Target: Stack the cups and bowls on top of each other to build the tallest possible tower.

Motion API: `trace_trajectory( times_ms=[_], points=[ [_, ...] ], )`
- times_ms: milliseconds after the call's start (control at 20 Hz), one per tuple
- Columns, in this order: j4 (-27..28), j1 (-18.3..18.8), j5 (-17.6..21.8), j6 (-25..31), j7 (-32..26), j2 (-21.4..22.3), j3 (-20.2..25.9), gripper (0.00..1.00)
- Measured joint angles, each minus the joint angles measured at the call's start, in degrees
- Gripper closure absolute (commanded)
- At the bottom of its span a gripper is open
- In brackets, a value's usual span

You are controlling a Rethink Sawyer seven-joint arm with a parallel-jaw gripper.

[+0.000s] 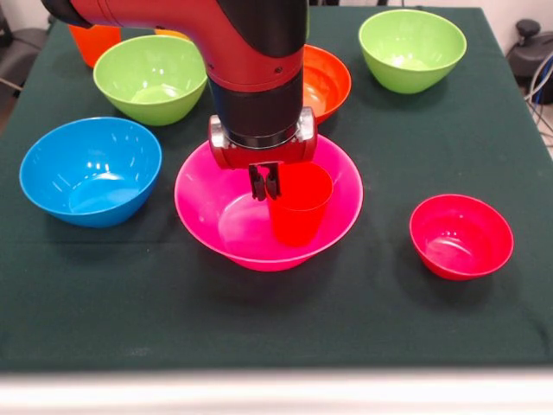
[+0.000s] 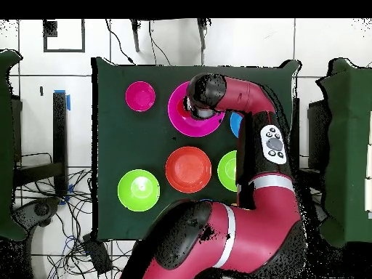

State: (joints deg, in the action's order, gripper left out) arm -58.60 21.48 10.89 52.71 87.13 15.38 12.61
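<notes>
The large pink bowl sits mid-table. A red cup stands upright inside it, right of centre. My gripper comes straight down over the bowl, its two dark fingers close together and pinching the cup's left rim. Around it stand a light blue bowl, two lime green bowls, an orange bowl and a small red bowl. An orange cup stands at the far left corner. In the overhead view the arm hides the gripper and part of the cup.
Dark green cloth covers the table. The arm hangs over the orange bowl and part of the left green bowl. A yellowish rim peeks out behind that green bowl. Cables and other tables surround the table.
</notes>
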Motion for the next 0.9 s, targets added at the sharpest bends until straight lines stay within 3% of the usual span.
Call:
trace_trajectory(
  times_ms=[900],
  points=[
    [0.02, 1.40, 1.15, 0.01, -0.92, -0.07, 1.95, 1.00]
  ],
)
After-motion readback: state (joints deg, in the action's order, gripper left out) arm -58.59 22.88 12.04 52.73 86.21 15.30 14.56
